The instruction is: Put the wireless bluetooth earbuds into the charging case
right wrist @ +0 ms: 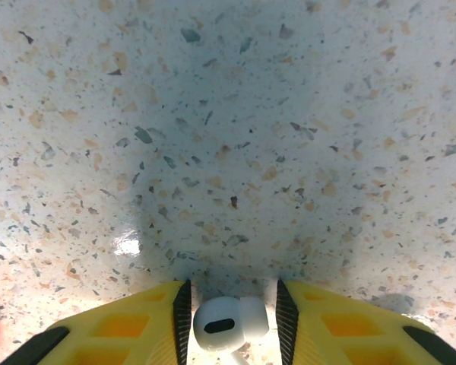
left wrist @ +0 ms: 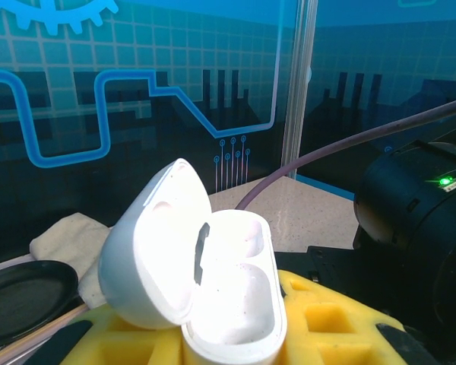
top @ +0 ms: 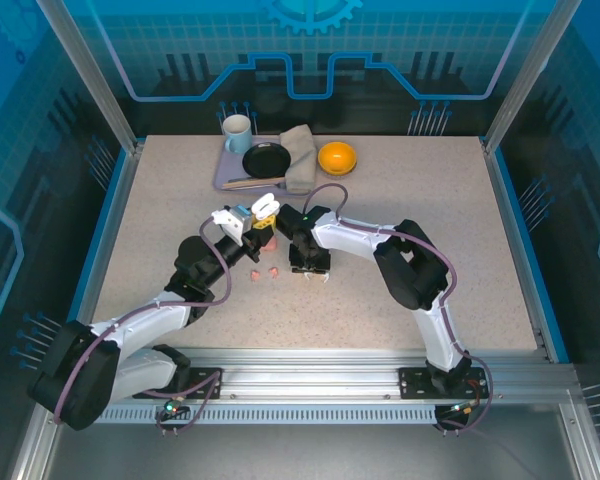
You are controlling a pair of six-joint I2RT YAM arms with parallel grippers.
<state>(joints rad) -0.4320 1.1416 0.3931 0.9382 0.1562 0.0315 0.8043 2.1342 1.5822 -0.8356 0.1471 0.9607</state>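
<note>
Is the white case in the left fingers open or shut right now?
Open. In the left wrist view the white case has its lid swung back to the left, and both earbud wells show, empty.

Beyond the left gripper (top: 264, 210), toward the far edge of the speckled tabletop (top: 430, 200), a lilac-grey tray (top: 223, 172) carries a light blue mug (top: 237, 132) at its far left corner, a round black dish (top: 267, 158) in the middle and a thin wooden stick (top: 252, 182) along its near edge. A crumpled beige cloth (top: 300, 155) lies over the tray's right side. An orange bowl (top: 337, 156) sits just to the right of the cloth.
</note>
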